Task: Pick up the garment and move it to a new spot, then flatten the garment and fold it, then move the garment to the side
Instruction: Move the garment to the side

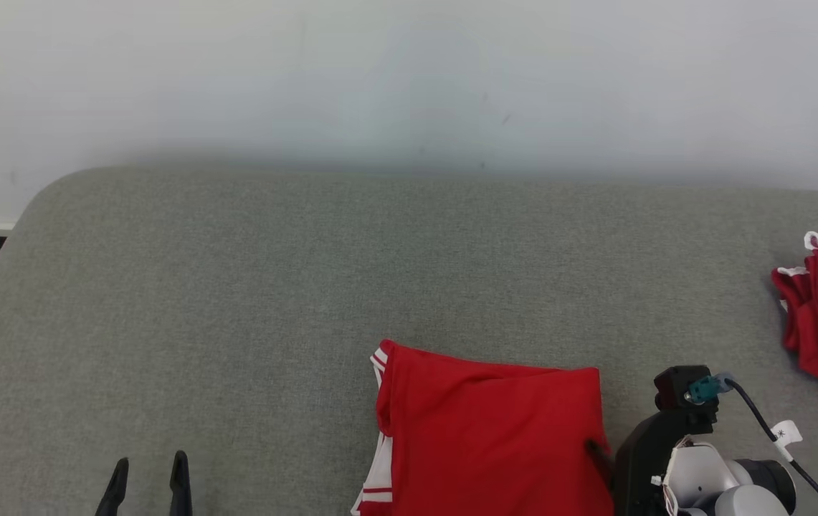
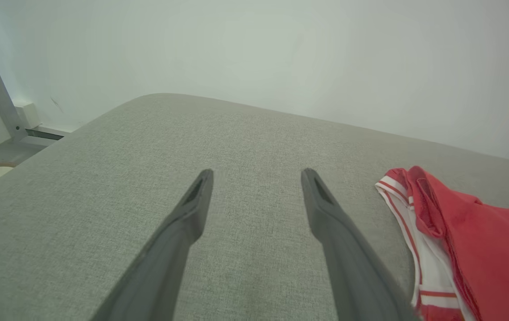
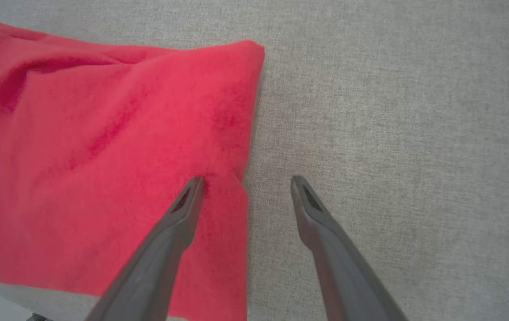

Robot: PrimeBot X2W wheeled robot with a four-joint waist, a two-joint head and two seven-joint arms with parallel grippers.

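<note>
Since the red garment [image 1: 495,437], folded on the near side of the grey bench [image 1: 236,287], is light, limp cloth, its right edge looks best to pinch. The right gripper [image 3: 247,179] straddles that edge, jaws spread, and the left gripper [image 2: 256,176] holds its jaws spread over bare bench.

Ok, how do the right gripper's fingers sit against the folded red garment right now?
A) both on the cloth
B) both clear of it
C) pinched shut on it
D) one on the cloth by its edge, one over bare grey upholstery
D: in the right wrist view the right gripper stands open astride the edge of the red garment, one fingertip on the cloth, the other over the grey upholstery.
</note>
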